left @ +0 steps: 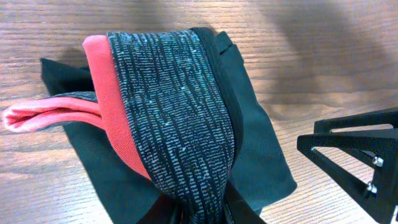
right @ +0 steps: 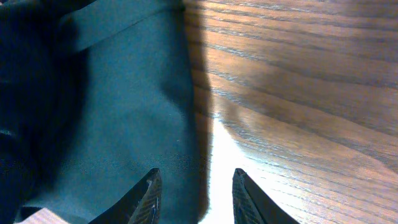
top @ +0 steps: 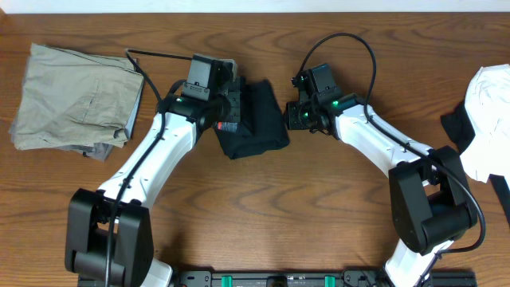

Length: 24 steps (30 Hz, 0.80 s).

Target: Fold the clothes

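The black leggings [top: 253, 119] are lying folded in the middle of the surface [top: 319, 215], where the left pincer [left: 270, 177] is standing slightly parted against the red-and-grey waistband [left: 180, 112], probably to leave it on top, while the right pincer [right: 194, 177] is hovering released and empty over the bundle's edge.
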Each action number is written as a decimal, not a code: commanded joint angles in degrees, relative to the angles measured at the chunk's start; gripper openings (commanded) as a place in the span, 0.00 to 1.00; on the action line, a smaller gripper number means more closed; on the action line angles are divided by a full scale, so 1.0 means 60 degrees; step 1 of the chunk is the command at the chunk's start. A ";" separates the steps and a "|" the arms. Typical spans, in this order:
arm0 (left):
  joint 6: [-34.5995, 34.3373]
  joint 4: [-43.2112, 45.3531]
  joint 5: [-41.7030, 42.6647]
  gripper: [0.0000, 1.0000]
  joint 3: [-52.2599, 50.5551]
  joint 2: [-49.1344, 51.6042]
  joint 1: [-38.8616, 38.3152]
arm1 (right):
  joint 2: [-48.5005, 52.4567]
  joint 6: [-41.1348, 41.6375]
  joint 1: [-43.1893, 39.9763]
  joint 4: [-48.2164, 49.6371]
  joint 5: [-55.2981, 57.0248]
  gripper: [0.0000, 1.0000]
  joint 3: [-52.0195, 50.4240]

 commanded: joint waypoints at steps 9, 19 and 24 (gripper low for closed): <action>-0.0044 0.0415 -0.0080 0.37 0.0280 0.0991 -0.0863 | -0.0033 0.0273 -0.0437 -0.0219 0.0579 0.36 0.0000; 0.0160 0.0612 0.0117 0.69 0.0310 0.0991 -0.1118 | -0.0087 0.0244 -0.0601 -0.0415 0.0579 0.38 0.0127; 0.0470 0.0594 0.0525 0.79 0.0328 0.0113 -0.1115 | -0.0350 0.0237 -0.1042 -0.0973 0.0583 0.38 0.0557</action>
